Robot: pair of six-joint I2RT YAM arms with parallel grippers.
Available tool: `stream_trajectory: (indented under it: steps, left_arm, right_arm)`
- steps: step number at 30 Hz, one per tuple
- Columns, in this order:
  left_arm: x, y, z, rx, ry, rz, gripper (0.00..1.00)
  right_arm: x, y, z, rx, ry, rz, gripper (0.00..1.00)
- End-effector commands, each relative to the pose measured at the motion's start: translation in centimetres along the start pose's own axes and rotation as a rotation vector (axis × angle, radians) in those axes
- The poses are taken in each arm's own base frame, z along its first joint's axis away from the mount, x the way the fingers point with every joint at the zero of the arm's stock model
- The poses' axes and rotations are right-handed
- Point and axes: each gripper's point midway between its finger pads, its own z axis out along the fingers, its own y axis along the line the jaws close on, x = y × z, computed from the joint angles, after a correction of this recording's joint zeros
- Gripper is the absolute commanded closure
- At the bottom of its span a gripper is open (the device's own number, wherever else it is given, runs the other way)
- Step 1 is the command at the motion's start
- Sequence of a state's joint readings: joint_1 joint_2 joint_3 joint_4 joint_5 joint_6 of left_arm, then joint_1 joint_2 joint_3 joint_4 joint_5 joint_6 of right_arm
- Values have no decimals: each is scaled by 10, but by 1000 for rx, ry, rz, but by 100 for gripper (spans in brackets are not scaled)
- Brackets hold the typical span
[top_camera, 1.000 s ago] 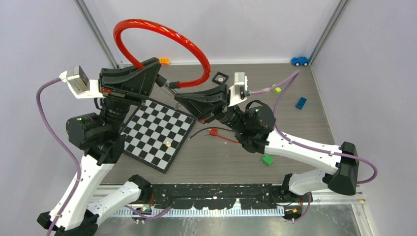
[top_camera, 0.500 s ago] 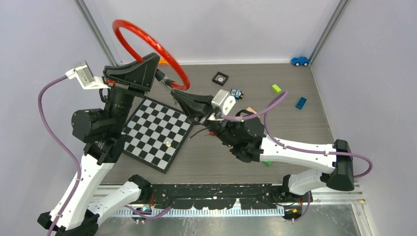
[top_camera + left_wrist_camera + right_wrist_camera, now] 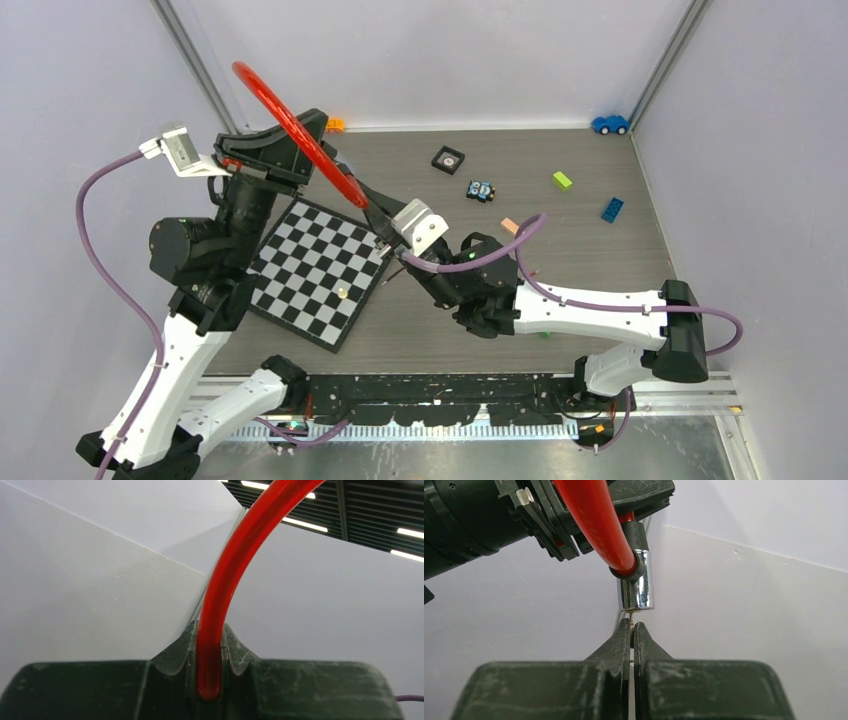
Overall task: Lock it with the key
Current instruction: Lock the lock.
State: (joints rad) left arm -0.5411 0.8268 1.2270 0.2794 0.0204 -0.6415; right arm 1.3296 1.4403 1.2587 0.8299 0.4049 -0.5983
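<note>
**A:** Nearest us, our right gripper [image 3: 633, 626] is pinched fully shut on the key [image 3: 631, 611], and the key's tip meets the chrome lock barrel [image 3: 638, 587].

**B:** Just past it, our left gripper [image 3: 210, 632] is clamped nearly closed around the red cable [image 3: 225, 575], holding the lock up above the surface [image 3: 620, 250].

**A:** Our worry: if we twist now, that thin key may slip in the pinch. Or the barrel swivels on the springy cable instead of locking.

**B:** Agreed. If it's misaligned, the key could bend.

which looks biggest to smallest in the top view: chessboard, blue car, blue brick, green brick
1. chessboard
2. blue car
3. blue brick
4. green brick
</note>
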Motion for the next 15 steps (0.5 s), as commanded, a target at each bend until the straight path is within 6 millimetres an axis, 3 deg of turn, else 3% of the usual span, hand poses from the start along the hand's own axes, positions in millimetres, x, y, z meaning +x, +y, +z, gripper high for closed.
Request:
stream_trajectory:
  steps: [1, 9, 15]
  left_arm:
    - [-27, -28, -7, 78, -50, -10, 100]
    - [-27, -36, -9, 134, -63, -14, 100]
    - [-25, -56, -10, 266, -68, -10, 100]
  right_arm:
    - [-26, -42, 2, 158, -44, 54, 99]
    - [-42, -33, -6, 32, -86, 314, 99]
    - [-53, -41, -9, -73, -140, 558, 99]
